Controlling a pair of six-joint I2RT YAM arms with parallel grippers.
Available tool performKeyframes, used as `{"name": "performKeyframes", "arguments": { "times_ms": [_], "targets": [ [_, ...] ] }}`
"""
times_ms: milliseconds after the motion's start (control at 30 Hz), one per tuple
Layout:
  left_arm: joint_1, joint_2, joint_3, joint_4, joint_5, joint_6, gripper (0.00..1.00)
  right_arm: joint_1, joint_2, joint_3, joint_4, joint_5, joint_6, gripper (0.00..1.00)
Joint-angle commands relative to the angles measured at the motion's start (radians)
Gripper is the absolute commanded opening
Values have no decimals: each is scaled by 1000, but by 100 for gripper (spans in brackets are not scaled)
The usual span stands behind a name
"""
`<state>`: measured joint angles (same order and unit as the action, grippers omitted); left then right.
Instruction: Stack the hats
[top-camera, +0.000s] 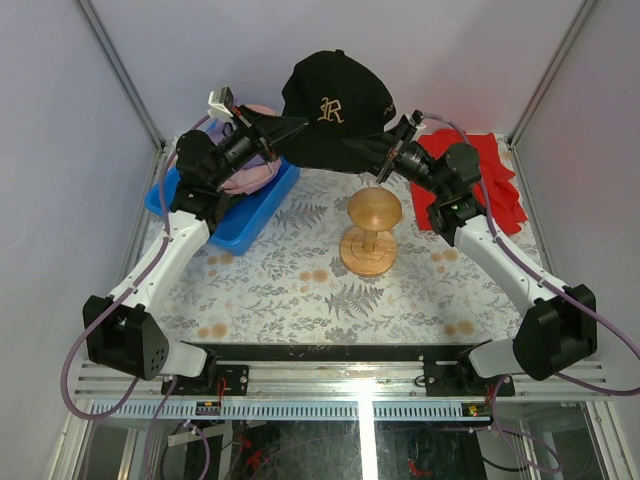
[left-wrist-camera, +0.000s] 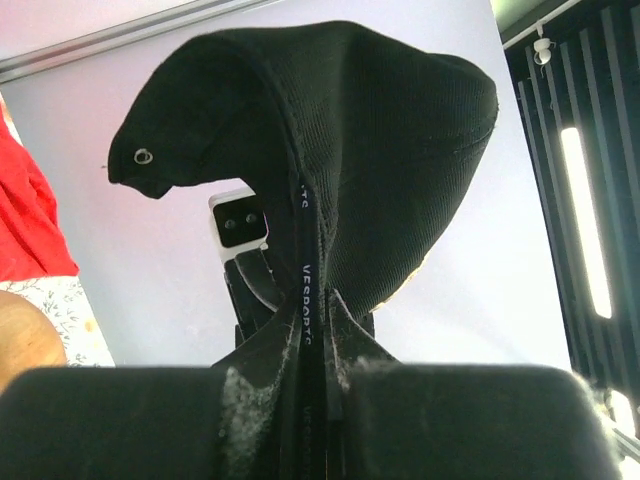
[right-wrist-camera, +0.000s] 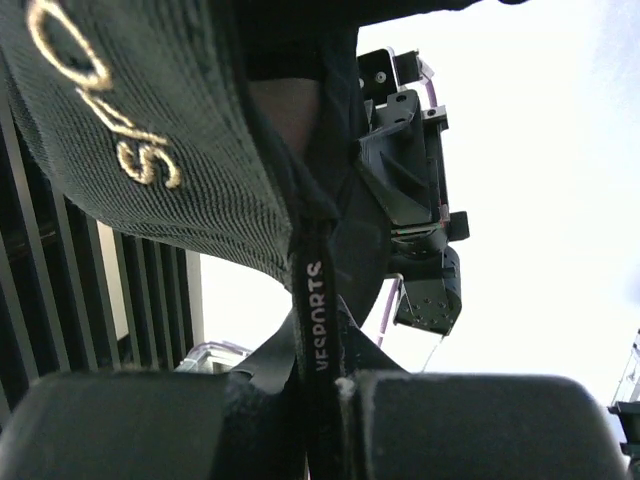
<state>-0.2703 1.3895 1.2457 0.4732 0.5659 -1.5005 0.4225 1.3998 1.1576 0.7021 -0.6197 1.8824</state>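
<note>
**Black hat held aloft between both tools**

The black hat (top-camera: 335, 105), gold emblem facing up, hangs in the air over the back half of the counter (top-camera: 290, 290), above and a little behind the round wooden stand (top-camera: 372, 210). It touches neither the stand nor the counter. Its crown bulges upward between the two arms and its brim points toward the front.

The left tool (top-camera: 272, 133) is clenched on the hat's left edge. In the left wrist view its fingers (left-wrist-camera: 450, 420) are pressed together on the fabric (left-wrist-camera: 380, 150), with the inner seam tape lettered "VESPORTS" running down between them. The hat fills the middle of that view.

The right tool (top-camera: 388, 158) is clenched on the opposite edge. In the right wrist view its fingers (right-wrist-camera: 480, 425) pinch the same kind of lettered tape, and gold stitching on the hat (right-wrist-camera: 130, 130) shows at the upper left. The left arm's wrist (right-wrist-camera: 410, 200) appears beyond the fabric.

A blue bin (top-camera: 250, 225) sits at the left rear of the counter under the left arm. A pink hat (top-camera: 252, 180) lies in it, partly hidden by the arm. What else the bin holds I cannot tell. A red cloth (top-camera: 495, 175) lies at the right rear, beneath the right arm's wrist.
</note>
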Motion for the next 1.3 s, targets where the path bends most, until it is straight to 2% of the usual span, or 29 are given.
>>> {"name": "performKeyframes", "arguments": {
  "times_ms": [0,100,233,333,467,800,1033,1267],
  "targets": [
    [-10,-23,10,-10,-18,93,0,-38,-47,40,13,-54,-47,7],
    [-9,-50,38,-133,-79,183,0,-53,-81,68,-132,-52,-171,36],
    [-11,-80,94,-311,-212,307,0,-54,-159,38,-243,16,-254,50],
    [-10,-105,90,-344,-322,335,0,-52,-224,-3,-283,72,-266,53],
    [-12,-116,83,-334,-402,354,0,-16,-276,-37,-332,114,-256,55],
    [-40,-105,106,-331,-489,439,0,248,-300,-88,-360,346,-207,56],
    [-80,-155,71,-319,-552,482,0,370,-287,-189,-277,508,-50,54],
    [-98,-185,54,-315,-565,498,0,385,-235,-236,-136,603,25,54]
  ]
}}
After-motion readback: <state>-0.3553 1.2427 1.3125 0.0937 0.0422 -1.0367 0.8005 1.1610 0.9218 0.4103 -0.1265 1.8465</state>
